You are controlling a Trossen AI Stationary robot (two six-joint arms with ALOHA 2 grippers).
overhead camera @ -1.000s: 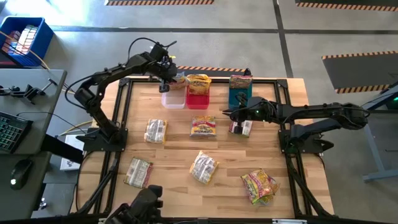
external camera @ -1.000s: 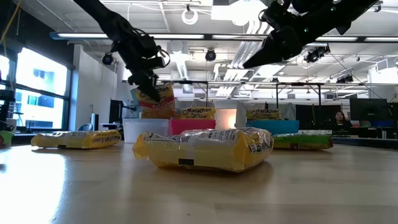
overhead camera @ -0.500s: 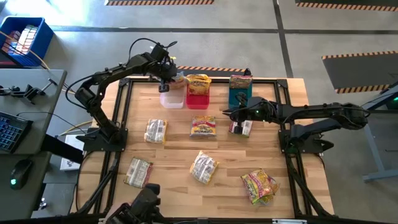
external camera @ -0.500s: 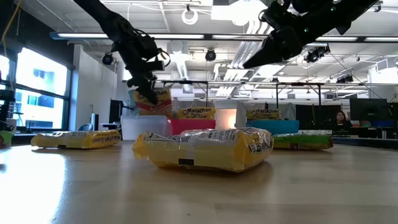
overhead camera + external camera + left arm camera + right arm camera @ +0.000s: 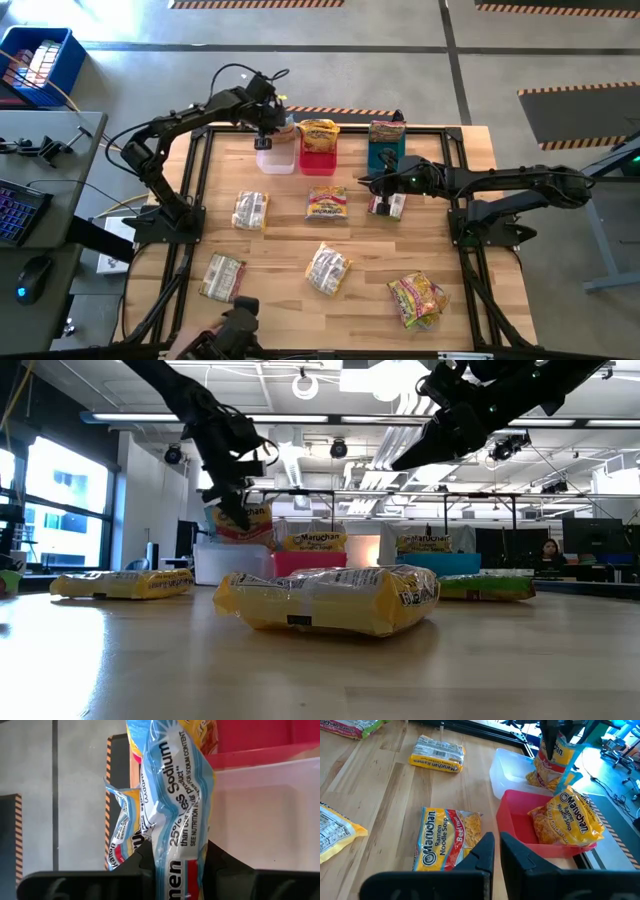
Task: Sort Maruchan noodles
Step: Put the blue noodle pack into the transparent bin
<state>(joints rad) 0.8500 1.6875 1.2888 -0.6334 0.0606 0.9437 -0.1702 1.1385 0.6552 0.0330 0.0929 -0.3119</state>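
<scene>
Wooden table [image 5: 280,240]: six loose packets lie across it, well apart.
Bins: clear bin [image 5: 278,158], red bin [image 5: 318,160], teal bin [image 5: 384,155] in a row at the far edge.
Left pincer [image 5: 264,128]: clamped on a blue-and-yellow packet [image 5: 172,805] over the clear bin.
Right pincer [image 5: 362,183]: together, empty, near the teal bin.
Advice: lower until the packet is inside the walls, then release.

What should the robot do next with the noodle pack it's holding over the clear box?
Probably lower it a little and let go. The left hand grips a blue-and-yellow packet above the clear bin, where no other packet sits yet.
</scene>
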